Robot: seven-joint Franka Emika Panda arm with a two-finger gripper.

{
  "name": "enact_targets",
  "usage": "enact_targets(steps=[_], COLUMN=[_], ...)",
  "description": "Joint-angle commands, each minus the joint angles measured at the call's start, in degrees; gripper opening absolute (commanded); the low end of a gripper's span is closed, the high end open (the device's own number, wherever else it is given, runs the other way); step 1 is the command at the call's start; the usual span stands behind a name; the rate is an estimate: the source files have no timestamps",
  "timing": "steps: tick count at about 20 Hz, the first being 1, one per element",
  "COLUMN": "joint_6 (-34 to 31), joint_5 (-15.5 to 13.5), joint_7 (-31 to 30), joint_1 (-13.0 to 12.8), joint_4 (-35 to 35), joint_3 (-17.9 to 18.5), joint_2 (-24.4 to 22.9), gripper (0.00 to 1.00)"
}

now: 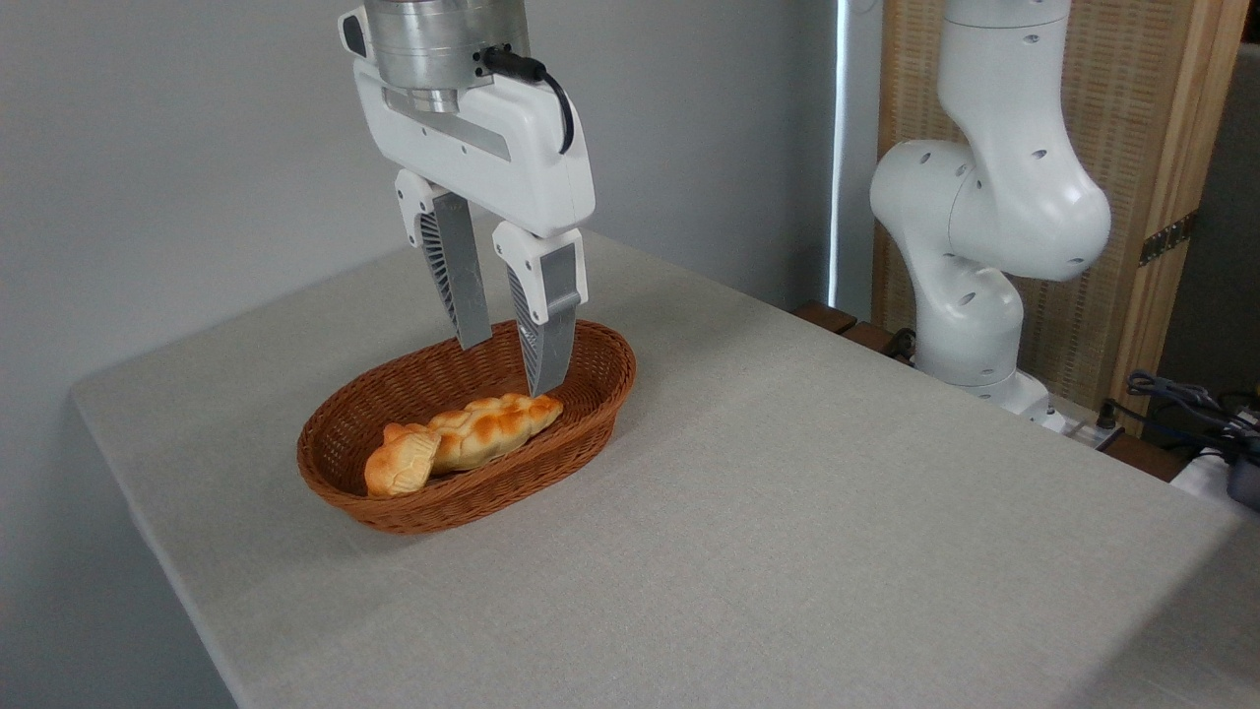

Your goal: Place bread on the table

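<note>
At the left of the table (787, 512), an oval wicker basket (591, 433) holds two breads. The small round bread (399, 465) lies at the basket's left end, touching the longer braided loaf (492, 425) that stretches to its right. Above the basket's right half hangs the gripper (512, 366), fingers pointing down and spread fully apart with nothing between them; its nearer fingertip is still well above the loaf's height. Further right, the white arm (984, 217) rises beside the table's far edge.
</note>
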Motion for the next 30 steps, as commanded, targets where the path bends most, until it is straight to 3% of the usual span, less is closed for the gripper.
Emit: enact_targets(steps=[1,8,11,18,20,24,28,30], joint_6=[-0.89,-0.89,-0.19,8.24,13.50,28.08,31.81,32.25], joint_5=[-0.23,-0.31,-0.40,-2.34,-2.34,-2.34,-1.55,-0.15], joint_7=[0.51,0.59,0.59,0.33,-0.81,-9.07,-8.38,-3.14], joint_1=[-1.99,-2.27,-3.85,-4.64,-4.64,-4.73,-4.64,-4.56], joint_4=[-0.02,-0.21,-1.35,-10.29,-14.34,-19.45,-19.37,-19.28], joint_3=[0.07,0.06,-0.20,-4.85,-9.24,-13.12,-13.30,-13.04], joint_2=[0.49,0.66,0.66,-1.62,-1.36,0.13,1.19,1.19], gripper=[1.00,1.00,1.00,1.00,1.00,1.00,1.00,1.00])
